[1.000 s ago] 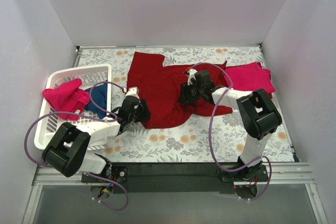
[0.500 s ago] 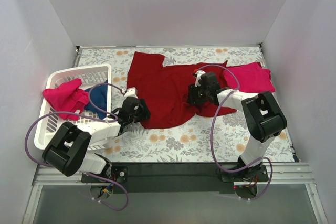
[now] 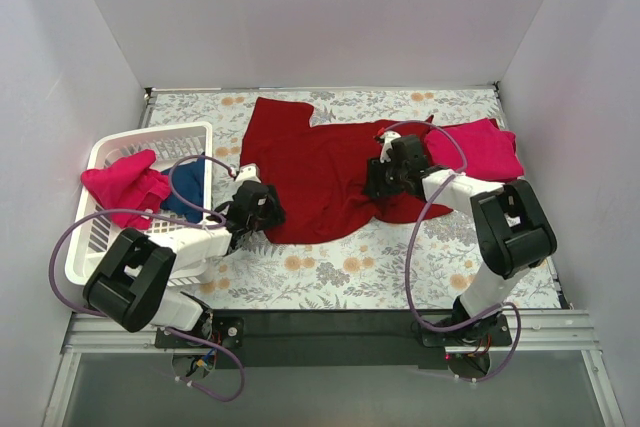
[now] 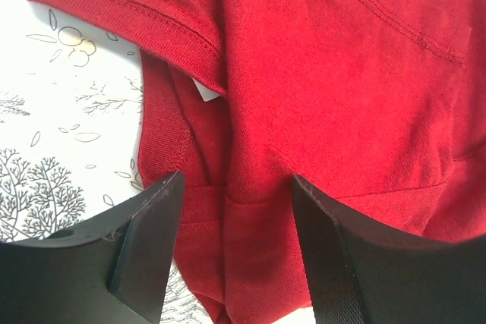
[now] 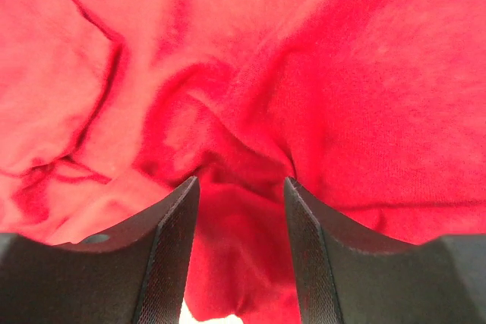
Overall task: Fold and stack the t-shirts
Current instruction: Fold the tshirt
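A large dark red t-shirt [image 3: 310,162] lies spread on the flowered table, still creased. My left gripper [image 3: 262,209] is at its lower left corner, and in the left wrist view [image 4: 235,210] it is part open over a bunched fold of the shirt's hem [image 4: 250,225]. My right gripper [image 3: 378,185] is at the shirt's right side, and in the right wrist view [image 5: 241,210] it is part open over puckered red cloth [image 5: 243,149]. A bright pinkish-red t-shirt [image 3: 475,147] lies at the right. Another pinkish-red one [image 3: 125,187] and a navy one [image 3: 188,187] sit in the basket.
The white slatted basket [image 3: 150,137] stands at the left edge of the table. White walls close in the back and both sides. The flowered tabletop [image 3: 340,267] shows in front of the shirt, between it and the arm bases.
My right gripper has moved to the right across the dark red shirt. My left gripper has stayed at the lower left corner, shifting only slightly.
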Motion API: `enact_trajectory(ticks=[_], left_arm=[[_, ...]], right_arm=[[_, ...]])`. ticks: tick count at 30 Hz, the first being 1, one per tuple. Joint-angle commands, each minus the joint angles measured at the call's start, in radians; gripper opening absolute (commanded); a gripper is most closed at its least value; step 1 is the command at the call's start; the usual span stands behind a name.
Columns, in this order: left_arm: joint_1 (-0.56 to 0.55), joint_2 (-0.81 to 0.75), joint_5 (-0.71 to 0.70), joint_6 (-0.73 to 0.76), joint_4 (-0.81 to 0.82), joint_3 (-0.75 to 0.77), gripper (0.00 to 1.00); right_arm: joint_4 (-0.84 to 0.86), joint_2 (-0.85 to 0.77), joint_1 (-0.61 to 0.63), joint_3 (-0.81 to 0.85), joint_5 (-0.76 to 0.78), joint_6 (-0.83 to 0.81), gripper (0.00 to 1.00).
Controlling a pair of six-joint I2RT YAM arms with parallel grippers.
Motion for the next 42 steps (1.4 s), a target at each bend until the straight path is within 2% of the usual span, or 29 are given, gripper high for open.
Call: enact_trajectory(ticks=[1,8,12,22,33,38,42], left_arm=[[0.008,-0.028,-0.037,0.02,-0.069,0.004,0.55],[0.015,0.004,-0.078,0.014,-0.092,0.023,0.59],[0.064,0.006,-0.045,-0.001,-0.102,0.038,0.61],[0.2,0.044,0.036,0.026,-0.089,0.078,0.62],[0.234,0.051,0.064,0.039,-0.082,0.084,0.62],[0.236,0.038,0.072,0.04,-0.082,0.08,0.63],[0.242,0.026,0.073,0.039,-0.077,0.081,0.64]], right_arm=[[-0.029,-0.117,0.004,0.017,0.022,-0.022,0.44],[-0.106,-0.217,0.004,0.009,0.118,-0.045,0.46],[-0.137,-0.251,-0.002,-0.06,0.181,-0.039,0.47],[-0.135,-0.393,-0.068,-0.236,0.221,-0.025,0.5],[-0.069,-0.281,-0.151,-0.267,0.209,-0.033,0.5],[-0.097,-0.257,-0.172,-0.28,0.218,0.007,0.5],[-0.14,-0.266,-0.184,-0.279,0.165,0.052,0.5]])
